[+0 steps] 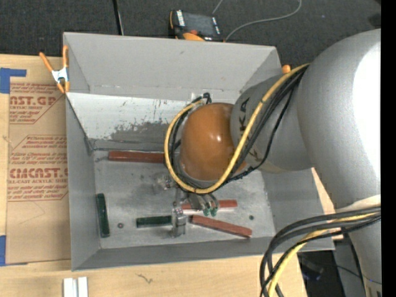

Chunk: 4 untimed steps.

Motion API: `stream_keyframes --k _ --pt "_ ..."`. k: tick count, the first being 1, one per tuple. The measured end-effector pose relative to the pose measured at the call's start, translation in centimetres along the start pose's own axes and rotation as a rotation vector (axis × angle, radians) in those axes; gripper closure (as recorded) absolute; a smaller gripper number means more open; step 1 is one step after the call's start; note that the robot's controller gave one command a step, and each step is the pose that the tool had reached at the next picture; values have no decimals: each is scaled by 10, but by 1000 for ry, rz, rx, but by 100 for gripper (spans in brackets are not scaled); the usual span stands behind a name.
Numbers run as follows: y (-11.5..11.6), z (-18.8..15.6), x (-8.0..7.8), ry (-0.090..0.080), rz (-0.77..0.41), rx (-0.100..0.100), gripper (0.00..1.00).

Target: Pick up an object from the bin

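Camera view puts my gripper [179,220] low over the floor of the bin [185,67], toward its front wall and a little right of middle. Whether it is released or clenched I cannot tell. Nearest to it is a short green bar [153,221], lying flat just to its left with its long axis running left to right, so its right end points straight at the gripper; I cannot tell whether they touch. On the gripper's other side a red stick [221,226] slants away to the right. I judge the bar the likelier pick: I would have to shift left along its axis and close across its width. A second green bar [102,215] lies well apart by the left wall.
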<state>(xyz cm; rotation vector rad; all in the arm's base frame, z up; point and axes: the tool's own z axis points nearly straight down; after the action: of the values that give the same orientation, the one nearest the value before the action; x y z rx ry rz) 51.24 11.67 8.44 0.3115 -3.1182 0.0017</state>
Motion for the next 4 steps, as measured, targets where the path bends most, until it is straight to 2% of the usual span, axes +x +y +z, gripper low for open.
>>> stream_keyframes --k 1,2,3,4 --pt "1 -3 -3 -8 0 -2 100" --pt "1 -3 -3 -8 0 -2 0" --pt "13 15 -14 -12 -32 -1 0" --pt "13 12 -15 -15 -31 -2 100"
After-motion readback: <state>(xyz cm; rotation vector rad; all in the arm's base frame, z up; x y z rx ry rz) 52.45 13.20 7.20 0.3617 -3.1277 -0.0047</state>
